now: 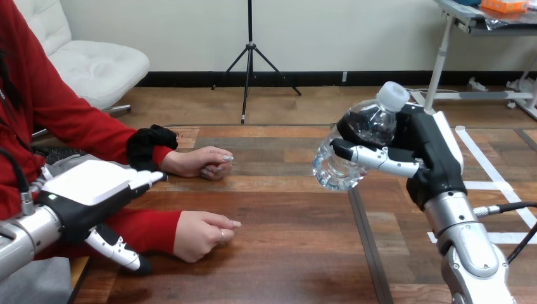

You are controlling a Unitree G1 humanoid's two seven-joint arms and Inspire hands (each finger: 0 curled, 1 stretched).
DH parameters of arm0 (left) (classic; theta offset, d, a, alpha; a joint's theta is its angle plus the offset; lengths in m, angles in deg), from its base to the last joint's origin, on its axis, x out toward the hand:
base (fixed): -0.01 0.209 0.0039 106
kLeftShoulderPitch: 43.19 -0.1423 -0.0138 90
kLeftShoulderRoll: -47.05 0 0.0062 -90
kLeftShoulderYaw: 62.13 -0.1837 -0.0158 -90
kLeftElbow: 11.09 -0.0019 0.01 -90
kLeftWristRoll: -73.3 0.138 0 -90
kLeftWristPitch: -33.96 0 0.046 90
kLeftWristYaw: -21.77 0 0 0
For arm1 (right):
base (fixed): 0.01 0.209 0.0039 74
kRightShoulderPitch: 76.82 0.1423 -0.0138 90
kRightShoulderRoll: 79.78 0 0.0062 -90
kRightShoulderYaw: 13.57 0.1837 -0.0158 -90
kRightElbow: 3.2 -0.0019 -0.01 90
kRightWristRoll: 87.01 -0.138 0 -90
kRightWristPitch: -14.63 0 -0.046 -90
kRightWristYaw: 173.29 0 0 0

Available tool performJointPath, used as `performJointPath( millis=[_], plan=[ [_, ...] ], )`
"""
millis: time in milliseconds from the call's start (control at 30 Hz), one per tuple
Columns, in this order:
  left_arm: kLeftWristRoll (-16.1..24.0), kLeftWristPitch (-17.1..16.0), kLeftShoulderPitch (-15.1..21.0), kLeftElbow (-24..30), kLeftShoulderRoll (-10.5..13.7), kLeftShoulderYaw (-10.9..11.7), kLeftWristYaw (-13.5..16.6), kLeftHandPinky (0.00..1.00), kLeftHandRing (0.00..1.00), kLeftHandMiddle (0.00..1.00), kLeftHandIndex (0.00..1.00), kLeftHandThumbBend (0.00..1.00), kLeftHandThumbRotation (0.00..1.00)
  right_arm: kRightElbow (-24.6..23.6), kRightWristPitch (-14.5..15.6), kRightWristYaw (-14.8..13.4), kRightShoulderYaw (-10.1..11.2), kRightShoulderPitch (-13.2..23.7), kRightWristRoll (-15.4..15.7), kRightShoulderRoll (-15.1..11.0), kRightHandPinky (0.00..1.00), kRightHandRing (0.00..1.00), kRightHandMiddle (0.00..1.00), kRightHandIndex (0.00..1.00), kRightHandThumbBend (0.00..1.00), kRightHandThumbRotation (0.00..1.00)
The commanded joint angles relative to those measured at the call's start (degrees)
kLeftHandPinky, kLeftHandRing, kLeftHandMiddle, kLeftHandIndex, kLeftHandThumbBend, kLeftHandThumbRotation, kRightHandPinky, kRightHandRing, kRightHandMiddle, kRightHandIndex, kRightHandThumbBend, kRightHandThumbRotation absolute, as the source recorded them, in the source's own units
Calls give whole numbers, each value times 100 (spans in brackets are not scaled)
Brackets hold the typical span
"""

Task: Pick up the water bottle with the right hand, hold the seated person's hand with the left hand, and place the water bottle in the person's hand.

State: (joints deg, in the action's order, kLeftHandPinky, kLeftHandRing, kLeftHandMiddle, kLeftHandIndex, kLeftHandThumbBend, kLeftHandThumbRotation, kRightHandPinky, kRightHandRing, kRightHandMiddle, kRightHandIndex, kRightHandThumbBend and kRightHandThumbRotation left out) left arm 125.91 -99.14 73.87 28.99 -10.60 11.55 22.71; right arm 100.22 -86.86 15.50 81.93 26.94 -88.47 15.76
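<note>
Bottle contents: we cannot tell the fill level. The water bottle (370,123) is clear, ribbed plastic with a white cap, and it is tilted with the cap uppermost. We see the right hand (430,152) clamped round it, holding it above the table (285,253) at the right. The left hand (88,190) hovers with its fingers straight, over the forearm behind the person's nearer hand (202,235). The person's farther hand (202,163) rests on the table.

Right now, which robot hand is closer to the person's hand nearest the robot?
Left. The left hand is just left of that person's hand, by its wrist. The right hand is far off to the right, curled round the water bottle.
</note>
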Motion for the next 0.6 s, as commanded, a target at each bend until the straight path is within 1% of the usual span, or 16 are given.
performJointPath(
  millis=[0, 100, 200, 233, 300, 400, 500, 567],
  plan=[
    [122, 118, 582, -195, 51, -282, 148, 83, 92, 94, 96, 100, 51, -831, 162, -131, 65, 240, -55, -27, 23, 26, 36, 38, 73, 0],
    [117, 128, 630, -273, 88, -351, 141, 83, 91, 93, 95, 100, 49, -972, 263, -103, 79, 197, -113, -29, 22, 25, 36, 38, 72, 0],
    [382, 263, 780, -435, 53, -591, 296, 83, 91, 93, 95, 100, 50, -1096, 313, -59, 89, 160, -166, -36, 22, 25, 36, 38, 72, 0],
    [355, 243, 800, -519, 57, -600, 327, 83, 91, 93, 95, 100, 50, -1189, 342, -53, 88, 134, -188, -27, 22, 25, 35, 38, 72, 0],
    [279, 198, 823, -623, 71, -609, 362, 83, 90, 92, 93, 100, 47, -1308, 395, -52, 85, 104, -212, -16, 21, 25, 35, 38, 72, 0],
    [450, 371, 948, -710, 30, -806, 403, 83, 89, 91, 93, 100, 46, -1398, 418, -44, 94, 69, -230, -33, 21, 25, 35, 37, 72, 0],
    [489, 373, 1045, -913, 28, -909, 515, 83, 88, 90, 92, 100, 45, -1576, 512, -71, 85, 20, -199, -42, 21, 24, 35, 37, 71, 0],
    [553, 420, 1117, -1065, -26, -1006, 686, 83, 87, 89, 91, 100, 44, -1689, 592, -81, 96, -19, -206, -46, 21, 24, 35, 37, 71, 0]
  ],
)
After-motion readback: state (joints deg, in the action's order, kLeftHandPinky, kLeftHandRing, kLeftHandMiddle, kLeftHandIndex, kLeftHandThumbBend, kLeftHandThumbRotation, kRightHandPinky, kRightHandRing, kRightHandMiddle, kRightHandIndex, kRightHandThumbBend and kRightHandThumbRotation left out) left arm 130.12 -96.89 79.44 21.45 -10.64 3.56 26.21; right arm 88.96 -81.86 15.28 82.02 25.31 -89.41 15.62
